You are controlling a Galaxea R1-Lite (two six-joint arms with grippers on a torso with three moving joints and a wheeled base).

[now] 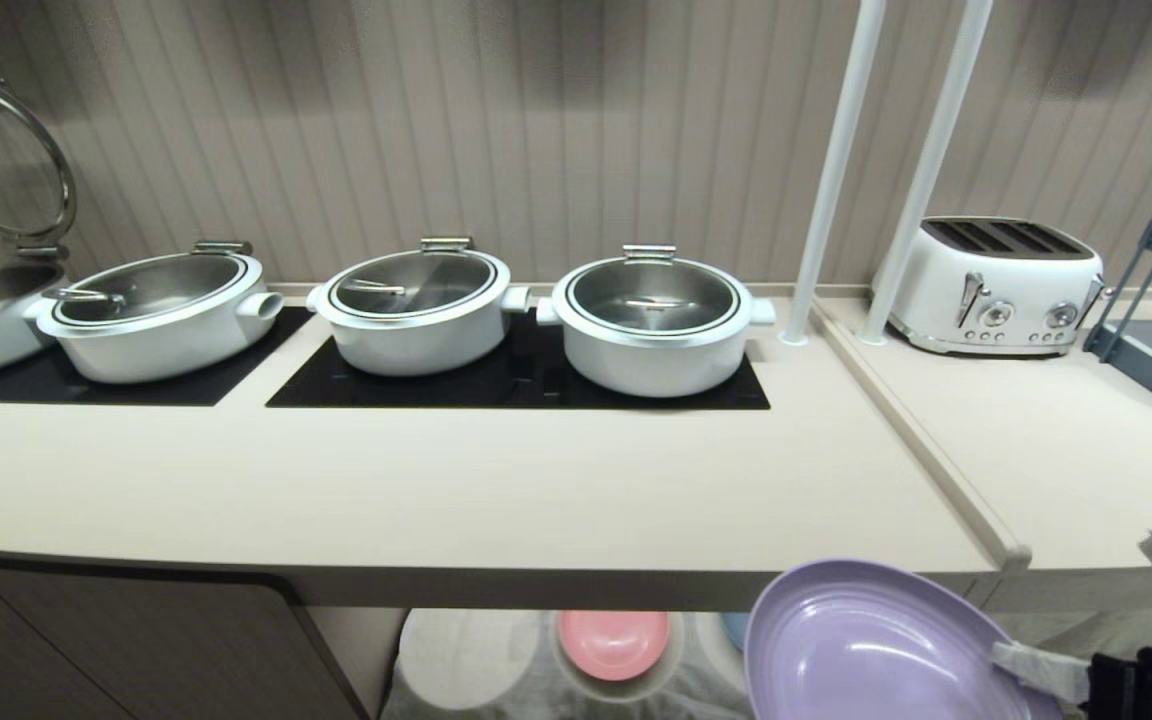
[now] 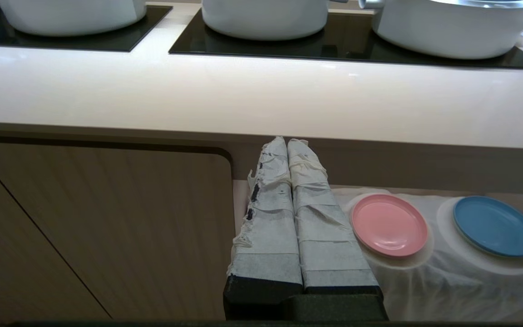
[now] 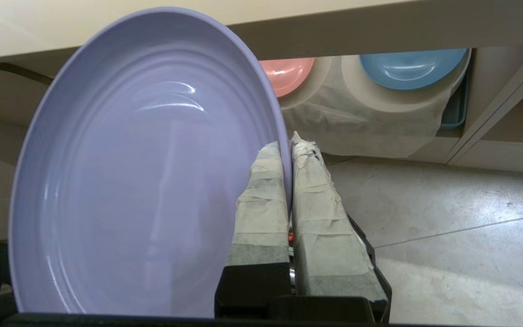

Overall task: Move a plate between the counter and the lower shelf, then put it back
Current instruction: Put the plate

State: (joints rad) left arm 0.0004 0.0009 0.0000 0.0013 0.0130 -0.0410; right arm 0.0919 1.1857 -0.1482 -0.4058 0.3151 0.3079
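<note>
From the head, the plate hangs in the air below and in front of the counter edge, face up and tilted, pinched by the right gripper. The left wrist alone shows the left gripper with fingers pressed together on nothing, near the lower shelf with its pink plate and blue plate. The right wrist shows the jaws clamped on the plate's rim above grey floor.
</note>
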